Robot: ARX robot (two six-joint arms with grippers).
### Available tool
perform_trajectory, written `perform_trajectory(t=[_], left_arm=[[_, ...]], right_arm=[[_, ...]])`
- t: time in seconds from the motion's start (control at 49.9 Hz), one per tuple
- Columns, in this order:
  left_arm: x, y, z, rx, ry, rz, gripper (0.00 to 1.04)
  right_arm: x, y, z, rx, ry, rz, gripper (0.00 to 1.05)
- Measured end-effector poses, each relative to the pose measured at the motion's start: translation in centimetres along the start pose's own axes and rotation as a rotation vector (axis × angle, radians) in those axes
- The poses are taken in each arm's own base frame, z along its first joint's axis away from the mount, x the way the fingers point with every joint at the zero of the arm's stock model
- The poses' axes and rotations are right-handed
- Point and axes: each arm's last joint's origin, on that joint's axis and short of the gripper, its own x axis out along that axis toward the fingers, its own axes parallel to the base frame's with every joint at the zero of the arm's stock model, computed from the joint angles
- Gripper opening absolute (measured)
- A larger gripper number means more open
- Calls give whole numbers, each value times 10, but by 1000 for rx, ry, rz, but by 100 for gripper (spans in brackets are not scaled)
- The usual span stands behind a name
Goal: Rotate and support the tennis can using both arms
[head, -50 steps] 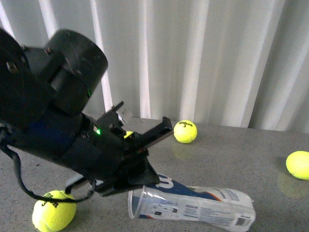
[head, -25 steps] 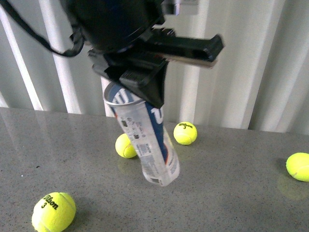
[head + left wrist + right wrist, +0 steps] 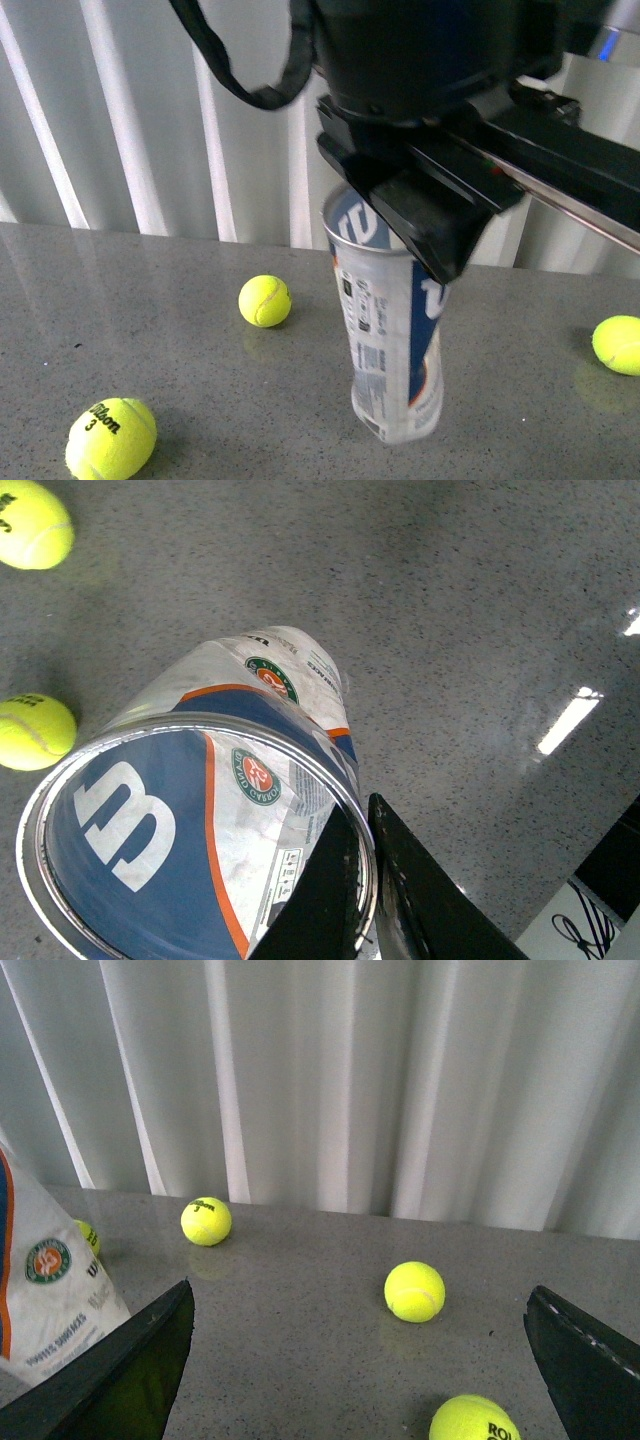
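Note:
The tennis can [image 3: 392, 340] stands nearly upright at the middle of the grey table, open silver rim upward and base at the tabletop. My left gripper [image 3: 432, 235] is shut on its rim from above. In the left wrist view one finger sits inside the tennis can [image 3: 190, 810] and the other outside, so the left gripper [image 3: 362, 815] pinches the wall. My right gripper [image 3: 360, 1360] is open wide with nothing between its fingers [image 3: 130, 1370]. The tennis can [image 3: 45, 1280] shows at the edge of that view, beside one finger. The right arm does not show in the front view.
Yellow tennis balls lie loose on the table: one [image 3: 265, 300] behind the can to the left, one [image 3: 110, 437] at the front left, one [image 3: 617, 343] at the far right. A white pleated curtain [image 3: 150, 120] closes off the back.
The can lay on its side a second ago. My left arm has lifted it by the rim, swung it upright and carried it right, hiding one ball.

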Motion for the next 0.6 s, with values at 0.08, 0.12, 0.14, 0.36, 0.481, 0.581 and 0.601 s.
perform_trajectory(t=[0.08, 0.12, 0.14, 0.36, 0.481, 0.581, 0.601], left_arm=[[6, -11, 4, 29, 6, -21, 4], [10, -17, 7, 46, 4, -30, 4], [10, -18, 7, 49, 3, -31, 4], [24, -42, 15, 119, 15, -59, 4], [35, -47, 16, 162, 42, -29, 4], [46, -50, 14, 193, 71, -27, 4], [50, -51, 13, 208, 82, -28, 4]], right_arm=[[0, 0, 0, 0, 0, 0, 98], [0, 0, 0, 0, 0, 0, 98], [0, 0, 0, 0, 0, 0, 98], [0, 0, 0, 0, 0, 0, 98], [0, 0, 0, 0, 0, 0, 98], [0, 0, 0, 0, 0, 0, 98], [0, 0, 0, 0, 0, 0, 98]])
